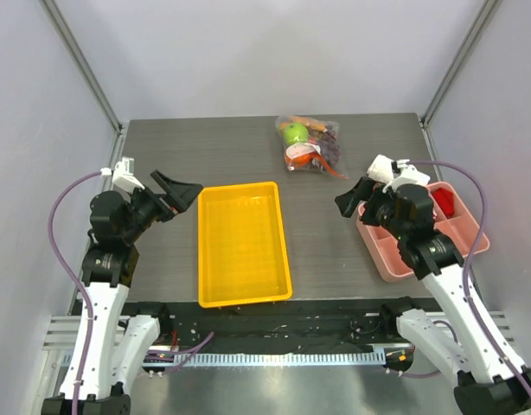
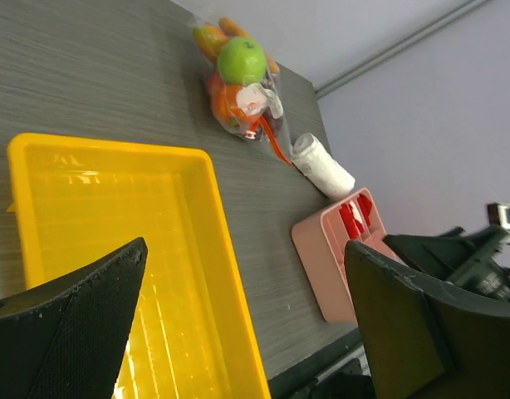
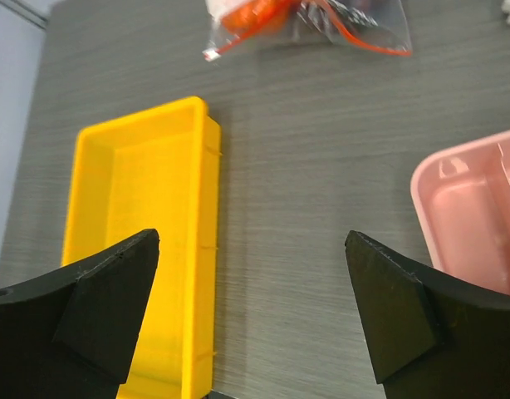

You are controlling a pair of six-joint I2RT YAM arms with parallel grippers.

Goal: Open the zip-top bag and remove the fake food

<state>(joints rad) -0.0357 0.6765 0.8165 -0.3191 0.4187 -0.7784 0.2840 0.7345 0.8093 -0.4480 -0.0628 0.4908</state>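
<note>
Grey bench, far edge right of ctr: found zip-top bag w/ fake food, nearer right gripper than left gripper; jaws apart on both.

The desk holds four things. A big tray lies in the middle, a bit to the left, with its long side going from front to back. The zip-top bag lies at the back of the desk, behind the big tray and a bit to its right. The fake food is inside the bag. A split tray sits on the right side, near the front. A small thing lies in one of its back parts. A roll lies between the bag and the split tray. The left hand hangs just left of the big tray. The right hand hangs between the two trays.
</note>
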